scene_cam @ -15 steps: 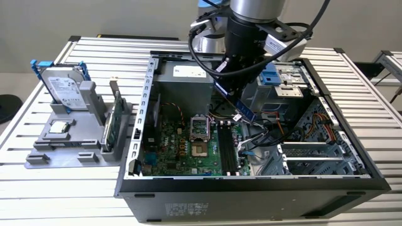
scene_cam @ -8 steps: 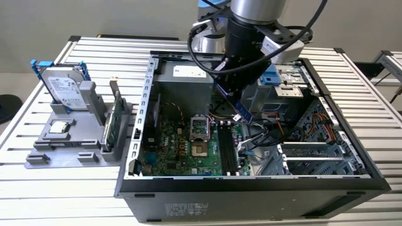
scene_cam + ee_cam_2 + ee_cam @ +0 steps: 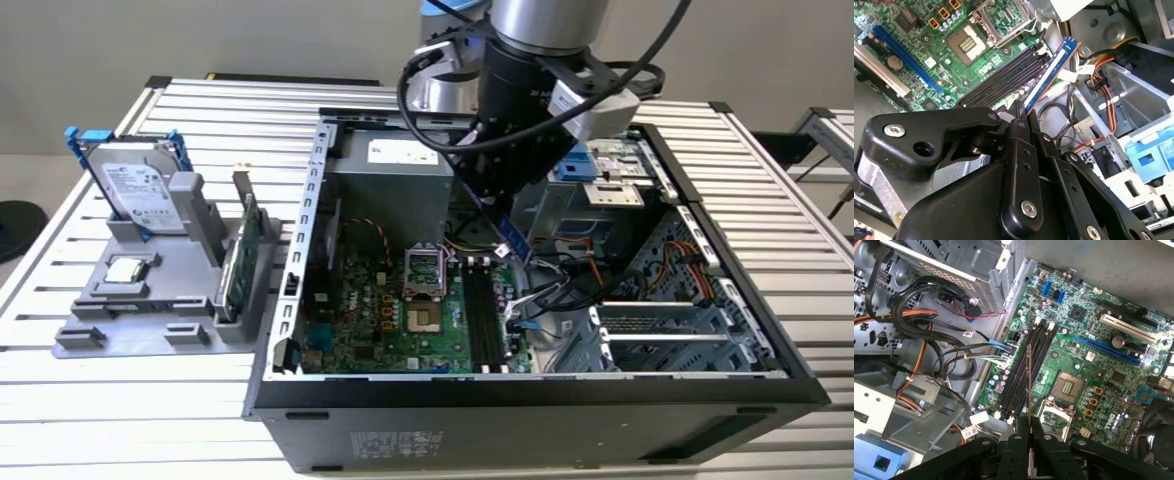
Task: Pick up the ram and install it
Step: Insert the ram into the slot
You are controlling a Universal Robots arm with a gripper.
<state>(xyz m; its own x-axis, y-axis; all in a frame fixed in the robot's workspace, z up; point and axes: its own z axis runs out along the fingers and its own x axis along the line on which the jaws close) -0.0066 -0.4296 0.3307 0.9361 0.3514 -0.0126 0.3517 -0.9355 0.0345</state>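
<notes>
i'm looking down into the open computer case [image 3: 534, 395] lying on the slatted table [image 3: 787, 190], with the green motherboard [image 3: 387, 320] flat on its floor. my arm reaches steeply down from above into the case, wrist over the memory slots [image 3: 483, 320]. the gripper [image 3: 1021, 117] has its fingers clamped tight on the ram [image 3: 1049, 75], which juts out beyond the fingertips, edge-on in the first wrist view [image 3: 1028, 380]. its long axis looks roughly parallel to the black slots [image 3: 1024, 372], hanging above them and not yet seated, i judge. in the second wrist view it sits slightly to one side of the slot row.
</notes>
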